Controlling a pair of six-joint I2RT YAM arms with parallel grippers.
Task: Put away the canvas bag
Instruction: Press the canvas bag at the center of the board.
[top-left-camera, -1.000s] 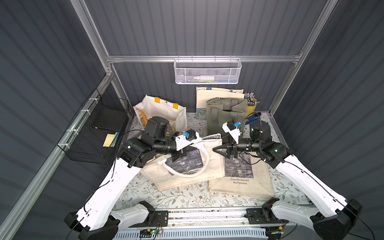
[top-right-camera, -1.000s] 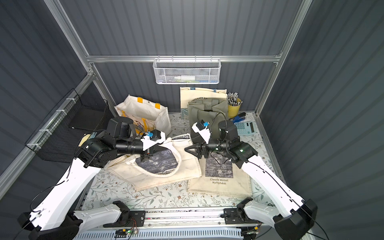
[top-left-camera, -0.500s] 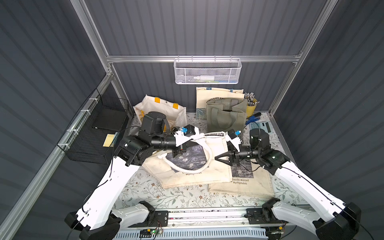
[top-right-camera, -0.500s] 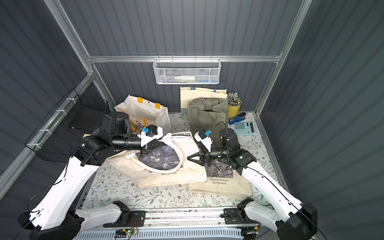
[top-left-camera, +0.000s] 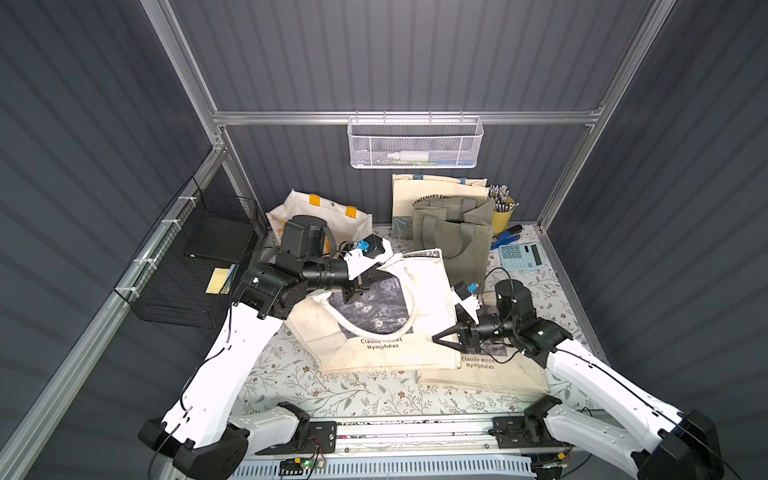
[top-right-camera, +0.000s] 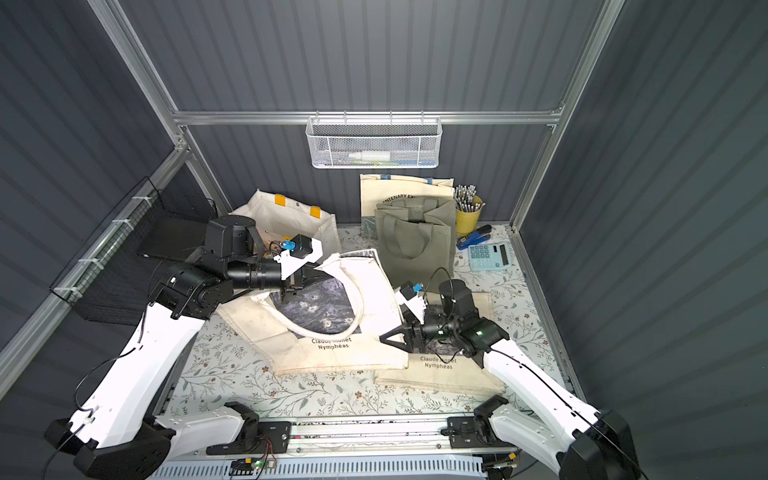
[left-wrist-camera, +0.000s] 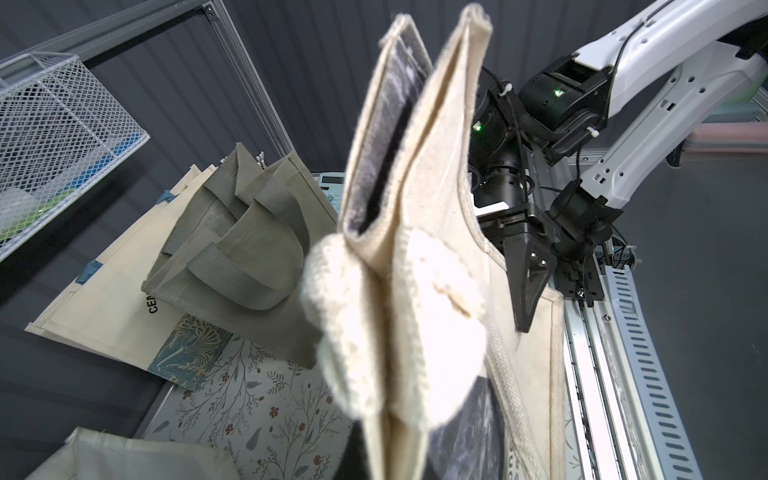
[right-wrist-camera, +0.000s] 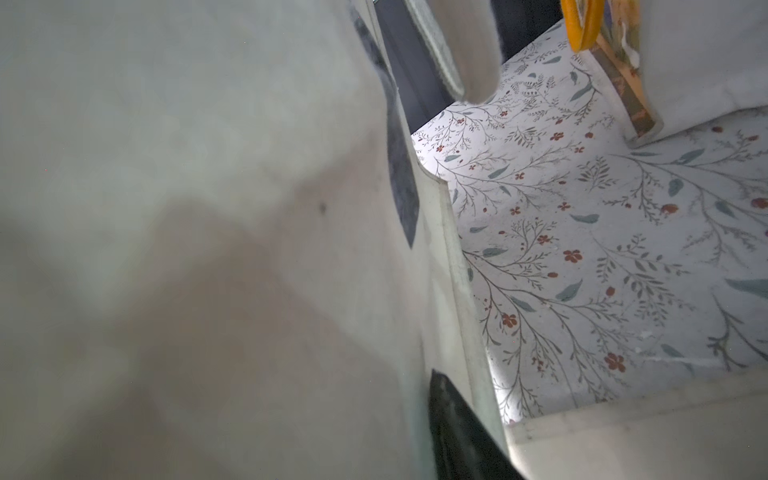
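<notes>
Canvas bag (top-left-camera: 430, 291) with the Monet print sits in the middle of the desk (top-left-camera: 291, 386). Its mouth end is raised off the floral surface and its bottom edge is down toward the front edge. There it overlaps a second bag (top-left-camera: 511, 374) of the same print, which lies flat toward the front right corner. The left gripper (top-left-camera: 352, 296) is clamped tight on the top hem where the white handle (top-left-camera: 409, 299) joins, holding that end up. The right gripper (top-left-camera: 436, 338) is at the bag's right side edge, low near the second bag. One black finger (right-wrist-camera: 457, 432) shows beside the fabric in the right wrist view and the other is hidden, so I cannot tell whether it pinches the cloth. A green tote (top-left-camera: 453, 237) stands upright behind, toward the back edge
</notes>
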